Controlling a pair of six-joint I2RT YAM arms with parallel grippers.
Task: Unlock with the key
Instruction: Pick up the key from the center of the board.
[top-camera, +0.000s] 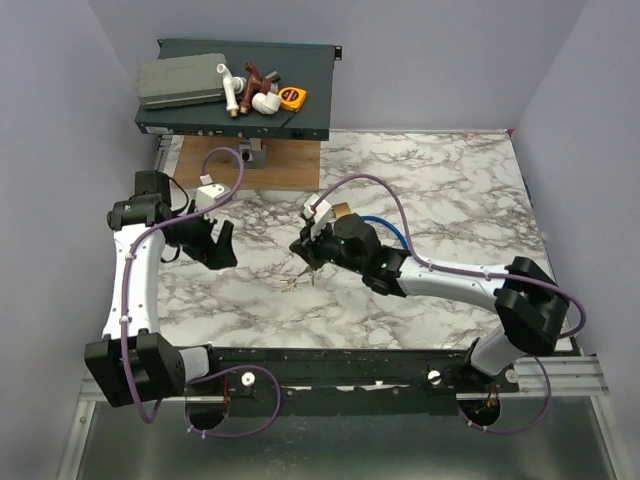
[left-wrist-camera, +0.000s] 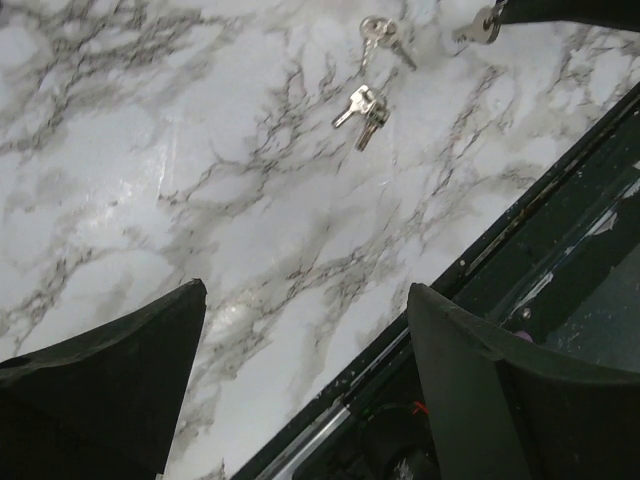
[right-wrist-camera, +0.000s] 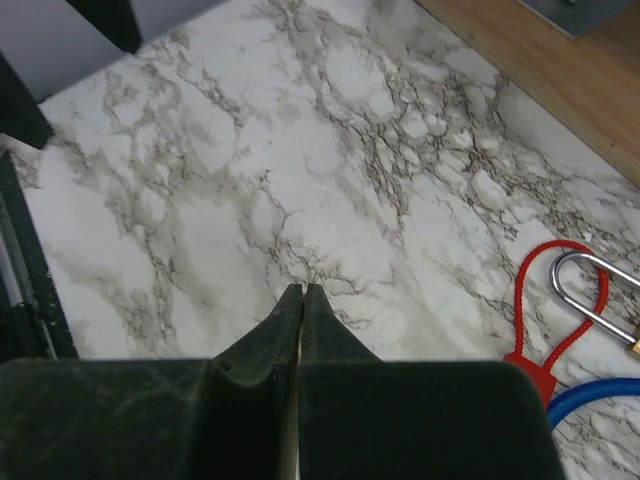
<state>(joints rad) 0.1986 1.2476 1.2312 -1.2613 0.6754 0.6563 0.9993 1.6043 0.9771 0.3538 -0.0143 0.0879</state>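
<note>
Surroundings: pale violet walls; marble-patterned counter (top-camera: 450, 190) with a wooden board (right-wrist-camera: 560, 80) at the back.
Rear left: dark rack unit (top-camera: 300, 65) carrying a grey box, white pipe fittings and a yellow tape measure.
Left claw (left-wrist-camera: 305, 292): fingers spread wide, nothing between them, hovering over bare marble.
Loose silver keys (left-wrist-camera: 362, 105): on rings, flat on the counter between the two claws.
Right claw (right-wrist-camera: 302, 290): fingers pressed fully together, tip well above the counter. One silver key (left-wrist-camera: 480, 25) shows right at its tip in the left wrist view; whether it is pinched cannot be told.
Red cable lock: red body with a red cable loop, flat on the counter to the right of the right claw, clear of both claws.
Red lock axis: body nearest the claw, loop running away toward the wooden board.
Padlock shackle (right-wrist-camera: 592, 311): silver, its bend lying inside the red loop.
Blue cable lock (right-wrist-camera: 598, 391): just beside the red lock's body.
Markings: too small to read.
</note>
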